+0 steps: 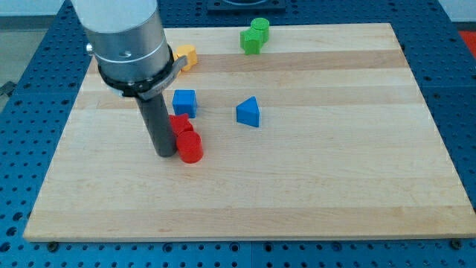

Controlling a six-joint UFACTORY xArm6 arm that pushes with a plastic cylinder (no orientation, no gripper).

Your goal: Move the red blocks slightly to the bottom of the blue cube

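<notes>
Two red blocks (186, 138) apparently touch my upright tip (165, 154), below blue cube (184, 102).

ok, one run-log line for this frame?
tip: touching red blocks, their left | red blocks: just below blue cube | blue wedge: right, apart | green blocks: top edge

My tip (165, 153) sits hard against the red blocks (186, 138) — blue cube (184, 102) just above, blue triangular block (249, 112) well right.
</notes>
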